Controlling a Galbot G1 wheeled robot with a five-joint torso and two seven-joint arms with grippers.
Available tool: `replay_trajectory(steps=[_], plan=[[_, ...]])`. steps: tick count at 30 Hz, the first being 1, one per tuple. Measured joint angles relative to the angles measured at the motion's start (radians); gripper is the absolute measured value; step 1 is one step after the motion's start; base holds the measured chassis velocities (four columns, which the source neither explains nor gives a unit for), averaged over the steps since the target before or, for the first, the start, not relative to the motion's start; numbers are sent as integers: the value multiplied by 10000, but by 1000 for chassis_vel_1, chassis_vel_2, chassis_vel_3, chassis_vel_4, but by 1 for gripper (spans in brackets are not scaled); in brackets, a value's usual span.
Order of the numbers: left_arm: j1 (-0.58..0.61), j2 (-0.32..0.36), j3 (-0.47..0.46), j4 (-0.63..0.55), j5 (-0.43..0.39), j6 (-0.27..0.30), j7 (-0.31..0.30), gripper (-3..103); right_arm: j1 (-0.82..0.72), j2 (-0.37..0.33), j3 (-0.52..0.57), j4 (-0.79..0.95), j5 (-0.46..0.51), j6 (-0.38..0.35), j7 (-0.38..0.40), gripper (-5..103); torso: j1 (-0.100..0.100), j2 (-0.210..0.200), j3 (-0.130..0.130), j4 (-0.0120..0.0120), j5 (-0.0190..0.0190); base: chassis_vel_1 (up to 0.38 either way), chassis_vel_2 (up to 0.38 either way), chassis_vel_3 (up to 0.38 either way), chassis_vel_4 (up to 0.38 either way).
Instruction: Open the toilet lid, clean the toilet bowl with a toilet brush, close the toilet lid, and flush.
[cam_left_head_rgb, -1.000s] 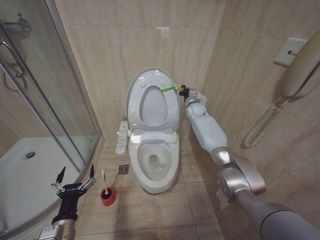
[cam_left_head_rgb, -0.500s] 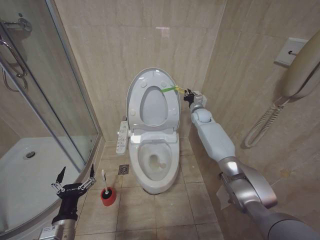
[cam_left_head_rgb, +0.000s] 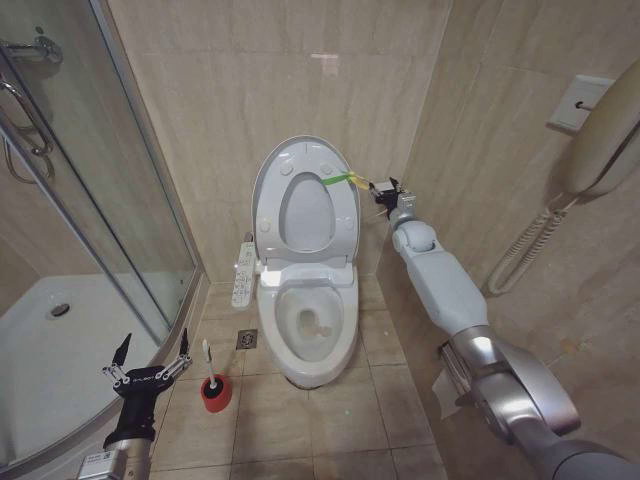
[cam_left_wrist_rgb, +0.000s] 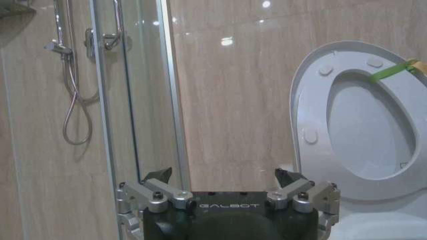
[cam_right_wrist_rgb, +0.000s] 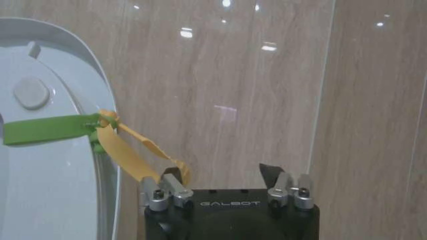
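While toilet lid (cam_left_head_rgb: 305, 200) stood upright against wall, toilet bowl (cam_left_head_rgb: 310, 325) exposed, toilet brush (cam_left_head_rgb: 208, 366) stood handle-up in red holder (cam_left_head_rgb: 215, 393), just right of left gripper (cam_left_head_rgb: 150, 352), fingers spread, empty. Right gripper (cam_left_head_rgb: 386, 189), spread, beside lid band, well apart from brush.

toilet brush (cam_left_head_rgb: 207, 358): bristle head hidden in red holder cup (cam_left_head_rgb: 215, 393) | toilet lid (cam_right_wrist_rgb: 47, 150): cut off at 9 o'clock edge, right wrist view
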Motion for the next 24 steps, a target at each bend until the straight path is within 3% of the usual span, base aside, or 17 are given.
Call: replay_trajectory(steps=[4,5,24], plan=[[0,0,0,0,0,0,0,100,-198,-230,-100,434,129,-57,-1,70,0,0,0,0,0,0,0,0,0],[0,0,0,0,0,0,0,100,-266,-313,-143,591,178,-86,-3,95,0,0,0,0,0,0,0,0,0],[0,0,0,0,0,0,0,100,-1313,-1010,-611,2601,1017,-598,-143,100,0,0,0,0,0,0,0,0,0]])
